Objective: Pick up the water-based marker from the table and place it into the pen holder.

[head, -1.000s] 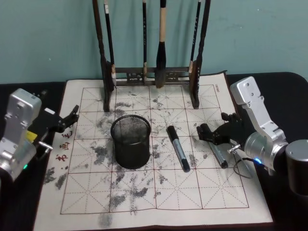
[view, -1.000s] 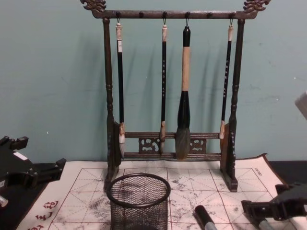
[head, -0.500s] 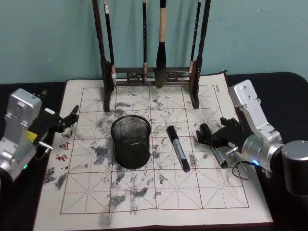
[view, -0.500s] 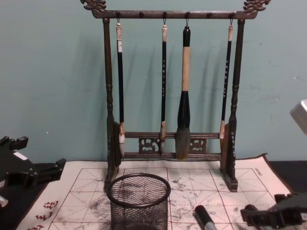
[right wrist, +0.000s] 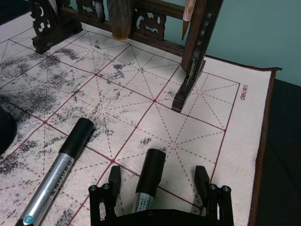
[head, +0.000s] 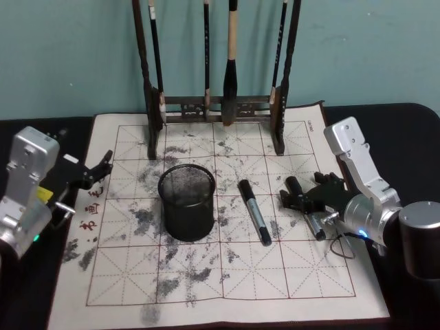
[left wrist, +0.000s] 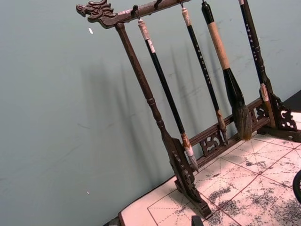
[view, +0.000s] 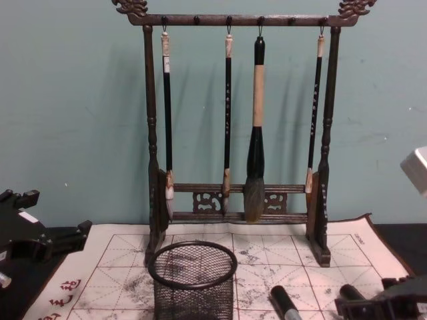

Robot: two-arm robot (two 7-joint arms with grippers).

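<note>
**Head view.** The pen holder [head: 187, 214], a black wire-mesh cup, stands upright on the calligraphy practice mat [head: 227, 278]. The brush rack [head: 213, 103] stands behind the pen holder, at the mat's far edge. The near marker [head: 254, 212], with a silver barrel and black cap, lies flat just right of the pen holder and does not touch it. The far marker [head: 315, 227], of the same make, lies flat farther right and roughly parallel to it. The right gripper [head: 299, 194] is lowered over the far marker's cap end. The left gripper [head: 102, 166] sits well left of the pen holder at the mat's edge, fingers parted and holding nothing.

**Left wrist view.** The brush rack [left wrist: 150, 103] carries four hanging brushes [left wrist: 225, 61] above the mat [left wrist: 254, 181].

**Right wrist view.** The right gripper [right wrist: 157, 176] straddles the far marker [right wrist: 151, 170]. One finger [right wrist: 114, 181] stands on each side of the black cap with a gap on both sides, so the jaws are spread and not clamped. The near marker [right wrist: 66, 165] lies flat on the mat [right wrist: 188, 127] beside it.

**Chest view.** The pen holder [view: 193, 303] stands in front of the brush rack [view: 152, 133]. To the pen holder's right lie the cap of the near marker [view: 285, 301], then the cap of the far marker [view: 350, 293], with the right gripper [view: 381, 308] low over the latter. The left gripper [view: 63, 237] is well to the pen holder's left.
</note>
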